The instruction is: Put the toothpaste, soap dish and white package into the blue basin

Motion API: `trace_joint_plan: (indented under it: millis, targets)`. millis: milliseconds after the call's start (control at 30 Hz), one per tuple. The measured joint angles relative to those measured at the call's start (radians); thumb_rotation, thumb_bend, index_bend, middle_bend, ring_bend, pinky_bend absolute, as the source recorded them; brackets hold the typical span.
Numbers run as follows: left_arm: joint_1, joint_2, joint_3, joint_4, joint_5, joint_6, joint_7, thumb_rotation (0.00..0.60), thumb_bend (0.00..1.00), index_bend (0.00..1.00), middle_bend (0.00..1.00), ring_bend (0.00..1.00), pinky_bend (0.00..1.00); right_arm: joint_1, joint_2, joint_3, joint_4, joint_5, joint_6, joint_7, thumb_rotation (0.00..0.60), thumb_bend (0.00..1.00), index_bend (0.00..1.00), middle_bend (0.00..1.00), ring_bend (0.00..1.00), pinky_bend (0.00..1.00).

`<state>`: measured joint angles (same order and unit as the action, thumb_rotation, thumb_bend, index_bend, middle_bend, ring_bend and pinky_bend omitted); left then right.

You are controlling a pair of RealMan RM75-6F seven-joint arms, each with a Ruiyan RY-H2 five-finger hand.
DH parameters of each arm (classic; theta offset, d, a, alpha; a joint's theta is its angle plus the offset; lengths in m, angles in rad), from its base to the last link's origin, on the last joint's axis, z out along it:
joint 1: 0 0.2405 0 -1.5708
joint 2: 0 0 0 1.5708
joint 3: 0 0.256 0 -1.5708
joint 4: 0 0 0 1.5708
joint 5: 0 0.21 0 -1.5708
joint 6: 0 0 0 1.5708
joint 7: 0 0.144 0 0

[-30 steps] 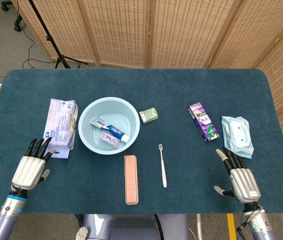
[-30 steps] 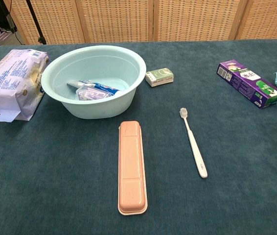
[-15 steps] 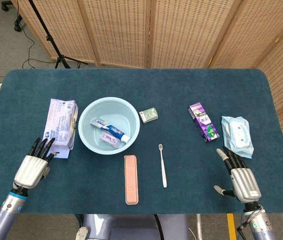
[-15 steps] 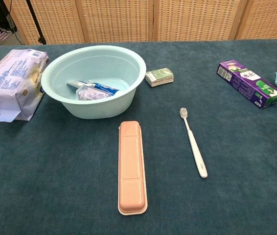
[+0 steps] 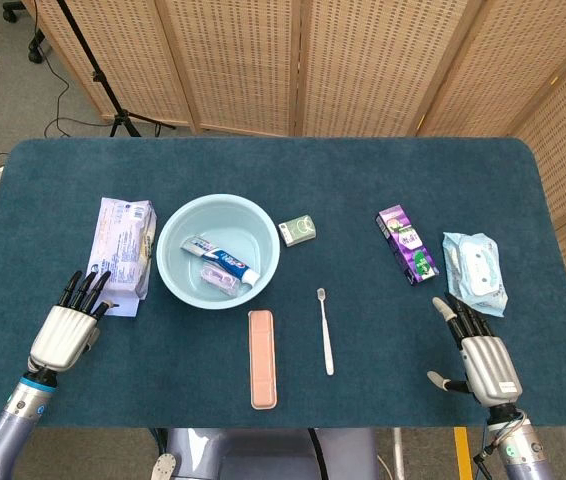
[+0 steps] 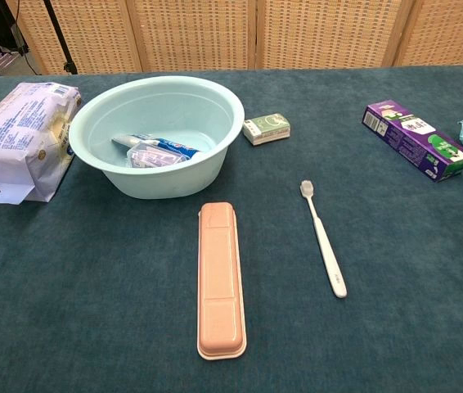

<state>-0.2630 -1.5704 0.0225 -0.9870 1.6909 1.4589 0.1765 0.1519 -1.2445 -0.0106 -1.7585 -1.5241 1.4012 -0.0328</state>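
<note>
Head view: the blue basin (image 5: 218, 250) sits left of centre on the dark teal bench (image 5: 293, 170). Inside it lie the toothpaste (image 5: 218, 257) tube and, just beside it toward the front, the soap dish (image 5: 217, 279), a small clear-and-purple thing. The white package (image 5: 122, 250) lies on the bench just left of the basin, outside it. The left hand (image 5: 67, 322) rests near the front left edge, fingers stretched out and apart, holding nothing; its fingertips (image 5: 91, 283) reach the near end of the white package, though actual contact cannot be told. The right hand (image 5: 479, 352) lies at the front right, fingers spread, holding nothing, its fingertips just short of a pale blue wipes pack (image 5: 474, 270). A purple box (image 5: 407, 244) lies left of that pack. A small green box (image 5: 299, 230) sits just right of the basin. A pink case (image 5: 262, 358) and a white toothbrush (image 5: 325, 331) lie side by side, apart, in front of the basin.

Chest view: the basin (image 6: 158, 135) holds the toothpaste (image 6: 159, 146) and the soap dish (image 6: 148, 155) touching each other. The white package (image 6: 20, 139) lies close against the basin's left side. The pink case (image 6: 220, 278), toothbrush (image 6: 324, 239), green box (image 6: 266, 128) and purple box (image 6: 415, 138) lie separate on the bench (image 6: 92, 286). Neither hand shows clearly here.
</note>
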Motion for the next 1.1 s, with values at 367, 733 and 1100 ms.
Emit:
trace_joint_plan:
  millis: [367,733,1100]
  targets:
    - [-0.015,-0.072,-0.006,0.156,-0.014,-0.007,-0.048,0.600,0.26,0.43,0.00,0.00,0.03,-0.002,0.001,0.004,-0.001,-0.002,-0.006,0.003,0.600,0.09,0.03,0.00,0.00,0.08]
    - [-0.044,-0.170,-0.007,0.329,-0.008,0.021,-0.123,0.600,0.29,0.49,0.03,0.00,0.03,-0.004,0.002,0.008,-0.001,-0.005,-0.009,0.006,0.600,0.09,0.03,0.00,0.00,0.08]
    - [-0.048,-0.215,0.000,0.387,-0.011,0.059,-0.156,0.600,0.37,0.60,0.06,0.00,0.03,-0.006,0.004,0.011,-0.002,-0.004,-0.013,0.011,0.600,0.09,0.03,0.00,0.00,0.08]
